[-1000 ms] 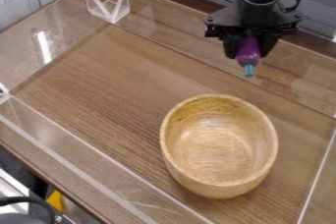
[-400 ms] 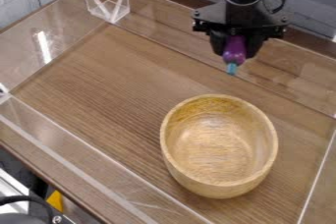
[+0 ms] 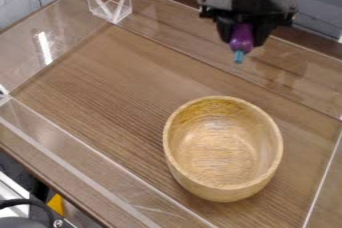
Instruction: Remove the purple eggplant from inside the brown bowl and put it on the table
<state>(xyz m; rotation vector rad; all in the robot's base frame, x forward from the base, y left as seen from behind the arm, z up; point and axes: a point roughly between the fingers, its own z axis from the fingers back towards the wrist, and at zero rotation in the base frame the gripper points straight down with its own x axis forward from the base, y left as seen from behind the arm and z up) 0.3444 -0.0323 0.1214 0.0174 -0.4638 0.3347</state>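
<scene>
The purple eggplant hangs in the air with its teal stem tip pointing down, held between the fingers of my gripper, which is shut on it at the far right of the table. The brown bowl, wide and light tan, sits on the table at the near right, below the gripper in the picture, and its inside holds nothing. The eggplant is well apart from the bowl's rim and above the tabletop.
Clear acrylic walls run along the table's edges, with a folded acrylic corner piece at the far left. Bare wood-grain tabletop stretches left of the bowl and under the gripper.
The gripper, still shut on the eggplant, has turned about its own axis, lifted a little and drifted slightly left in the picture. The bowl has not moved.
</scene>
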